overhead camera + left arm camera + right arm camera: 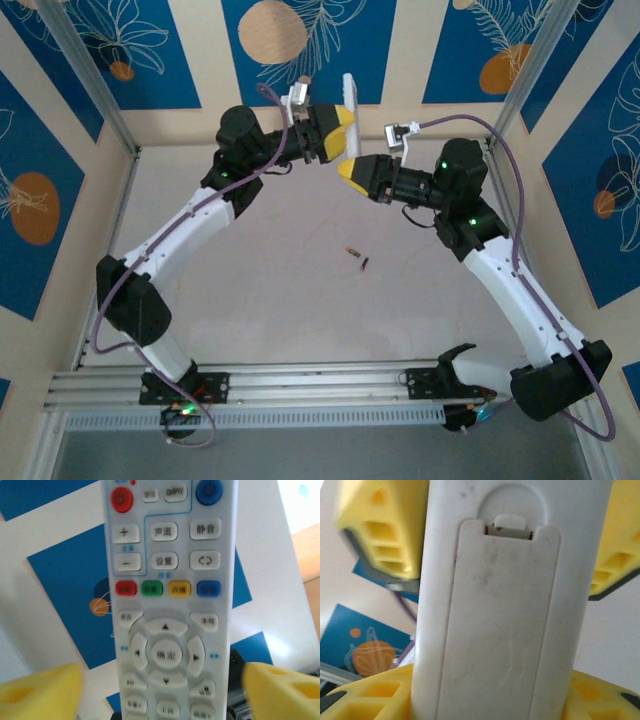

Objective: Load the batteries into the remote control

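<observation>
- Right wrist view: closest, at the bottom edge, are the right gripper's (487,702) own yellow fingers (365,697). They press against both long sides of the remote control (437,605), so I read this gripper as half closed and clamped on the remote's lower end. The remote stands across the gripper's pointing direction, its long axis at right angles to the fingers. Its back faces this camera, with the battery cover (505,630) in place and the latch tab (510,522) at the far end. Higher up, the left gripper's fingers (385,525) flank the remote.
- Left wrist view: the left gripper (162,695) is spread wide, with its fingers (40,692) in the bottom corners. Background shows between each finger and the remote control (170,580), so it holds nothing. The button face is turned to this camera, which puts the cover on the side away from it.
- Top view: the left gripper (340,128) and right gripper (352,170) meet over the far part of the worktop (250,300). The remote control (349,95) pokes out beyond them toward the far wall. The batteries (352,250) lie loose and close together on the worktop, well apart from both grippers, on the side toward the arm bases and slightly to the right arm's side.
- Judgement: the cover has to come off before any battery goes in. The left gripper is the free one, but the cover faces away from it.
</observation>
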Motion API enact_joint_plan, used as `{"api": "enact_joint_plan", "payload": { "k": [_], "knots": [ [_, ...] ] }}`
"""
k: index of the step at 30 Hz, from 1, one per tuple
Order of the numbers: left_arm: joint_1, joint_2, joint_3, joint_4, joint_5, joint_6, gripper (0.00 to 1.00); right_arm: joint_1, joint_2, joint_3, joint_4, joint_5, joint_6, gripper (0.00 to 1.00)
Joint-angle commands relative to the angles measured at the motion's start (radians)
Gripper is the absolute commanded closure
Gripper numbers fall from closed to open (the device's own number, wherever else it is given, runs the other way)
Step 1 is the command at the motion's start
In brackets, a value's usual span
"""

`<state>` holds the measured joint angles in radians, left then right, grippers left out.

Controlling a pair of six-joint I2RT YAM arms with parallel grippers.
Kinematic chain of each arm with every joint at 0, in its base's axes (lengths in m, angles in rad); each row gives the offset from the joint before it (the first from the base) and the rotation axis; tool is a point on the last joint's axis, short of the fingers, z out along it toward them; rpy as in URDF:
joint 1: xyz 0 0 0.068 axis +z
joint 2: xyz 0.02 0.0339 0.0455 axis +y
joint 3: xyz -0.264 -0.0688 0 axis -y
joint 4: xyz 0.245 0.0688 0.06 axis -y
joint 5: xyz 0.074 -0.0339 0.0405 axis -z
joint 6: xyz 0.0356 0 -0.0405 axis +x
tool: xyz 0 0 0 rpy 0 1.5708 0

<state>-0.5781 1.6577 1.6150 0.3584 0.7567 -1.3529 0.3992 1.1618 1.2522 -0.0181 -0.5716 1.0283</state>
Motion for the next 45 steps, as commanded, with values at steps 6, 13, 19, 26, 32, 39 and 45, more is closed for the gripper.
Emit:
{"api": "enact_joint_plan", "payload": {
  "k": [6, 13, 19, 26, 32, 39, 45],
  "knots": [
    [0.074, -0.232, 0.055, -0.614, -0.242, 0.429, 0.00, 0.118, -0.055, 0.089, -0.444, 0.343, -0.455, 0.61],
    [0.078, -0.230, 0.056, -0.750, -0.239, 0.463, 0.05, 0.312, 0.006, 0.149, -0.568, 0.597, -0.629, 0.61],
    [0.075, -0.202, 0.012, -0.687, -0.163, 0.450, 0.20, 0.375, 0.070, 0.183, -0.592, 0.657, -0.658, 0.61],
    [0.075, -0.197, -0.040, -0.693, -0.179, 0.457, 0.54, 0.410, 0.093, 0.159, -0.589, 0.678, -0.669, 0.61],
    [0.074, -0.166, -0.135, -0.446, -0.061, 0.275, 0.65, 0.434, 0.109, 0.134, -0.573, 0.723, -0.672, 0.60],
    [0.073, -0.193, -0.144, -0.467, -0.097, 0.302, 0.83, 0.434, 0.113, 0.123, -0.564, 0.753, -0.666, 0.49],
    [0.080, -0.226, -0.178, -0.430, -0.165, 0.398, 0.93, 0.429, 0.089, 0.186, -0.689, 0.873, -0.456, 0.14]
  ]
}}
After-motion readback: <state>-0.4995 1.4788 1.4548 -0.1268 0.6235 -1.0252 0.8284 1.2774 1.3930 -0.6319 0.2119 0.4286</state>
